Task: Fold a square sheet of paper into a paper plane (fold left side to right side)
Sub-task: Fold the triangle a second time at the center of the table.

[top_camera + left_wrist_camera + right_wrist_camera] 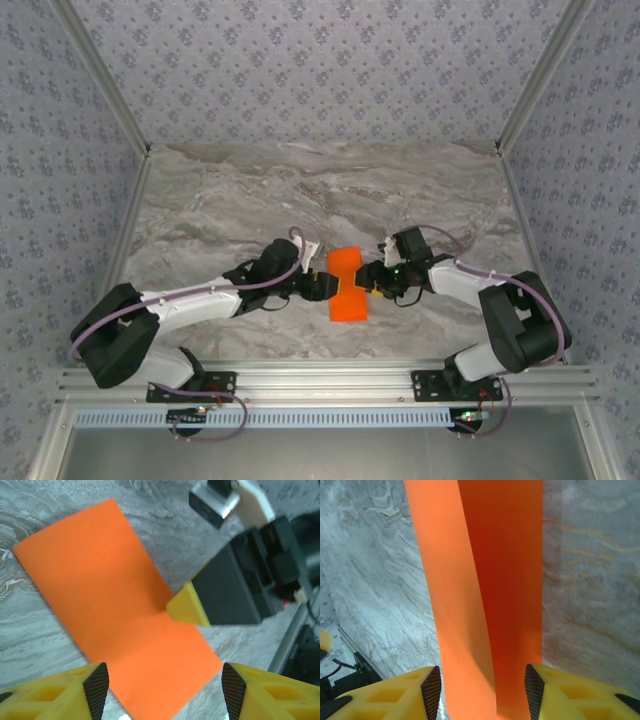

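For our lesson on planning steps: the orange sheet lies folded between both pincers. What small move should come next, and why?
Probably press the fold flat: the sheet of paper shows its top layer lifted, and the left pincer and right pincer hang open.

Our top cam sits high above and behind the arm bases [190, 385], looking down on the whole tabletop [250, 190], with the near edge at the bottom and the far edge up top. The left wrist cam rides just behind the left jaws, really close to the marble, aimed across at the right jaws. The right wrist cam is just as close, looking down along the sheet of paper [490, 580]. All three views share that orange sheet, mid-tabletop toward the near edge.
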Motion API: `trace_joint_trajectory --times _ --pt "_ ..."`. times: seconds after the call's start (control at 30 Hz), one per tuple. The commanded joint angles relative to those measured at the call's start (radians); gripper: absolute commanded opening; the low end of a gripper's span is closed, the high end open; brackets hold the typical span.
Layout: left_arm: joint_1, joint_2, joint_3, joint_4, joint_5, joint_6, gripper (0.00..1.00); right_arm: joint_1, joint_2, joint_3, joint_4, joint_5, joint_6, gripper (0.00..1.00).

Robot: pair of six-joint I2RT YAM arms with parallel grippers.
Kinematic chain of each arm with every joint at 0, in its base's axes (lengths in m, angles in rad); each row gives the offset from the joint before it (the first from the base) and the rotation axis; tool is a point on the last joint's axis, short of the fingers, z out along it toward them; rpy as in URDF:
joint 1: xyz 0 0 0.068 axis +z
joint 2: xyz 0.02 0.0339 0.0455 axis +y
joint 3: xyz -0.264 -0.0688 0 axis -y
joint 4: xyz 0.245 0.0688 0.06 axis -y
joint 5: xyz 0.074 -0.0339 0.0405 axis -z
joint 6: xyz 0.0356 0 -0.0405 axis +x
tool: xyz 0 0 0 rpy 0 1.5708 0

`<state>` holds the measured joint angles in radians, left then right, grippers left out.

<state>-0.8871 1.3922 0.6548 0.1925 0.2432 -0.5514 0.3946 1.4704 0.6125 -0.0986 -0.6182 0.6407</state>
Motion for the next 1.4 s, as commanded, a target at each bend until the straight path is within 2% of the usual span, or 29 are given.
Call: trace_joint_trajectory --times 0.0,0.23,0.53,0.83,1.03,1.2,1.37 --pt "-0.067 -0.039 0.038 -0.082 -0.136 0.118 0.66 -0.019 0.025 0.031 0.059 -0.055 0.023 0.47" --pt "-0.247 -0.021 0.055 -0.143 -0.373 0.243 0.69 -0.054 0.061 0.059 0.079 -0.112 0.036 0.38" --pt "-0.398 0.152 0.177 -0.190 -0.563 0.311 0.75 -0.076 0.067 0.067 0.053 -0.121 0.031 0.38" --pt "-0.455 0.357 0.361 -0.258 -0.617 0.328 0.81 -0.076 0.068 0.071 0.048 -0.126 0.031 0.37" --pt "-0.482 0.444 0.445 -0.343 -0.715 0.324 0.81 -0.077 0.069 0.074 0.038 -0.126 0.024 0.37" --pt "-0.489 0.462 0.449 -0.363 -0.741 0.309 0.79 -0.078 0.071 0.079 0.030 -0.120 0.021 0.37" --pt "-0.489 0.462 0.443 -0.365 -0.753 0.306 0.70 -0.077 0.073 0.085 0.020 -0.115 0.014 0.37"
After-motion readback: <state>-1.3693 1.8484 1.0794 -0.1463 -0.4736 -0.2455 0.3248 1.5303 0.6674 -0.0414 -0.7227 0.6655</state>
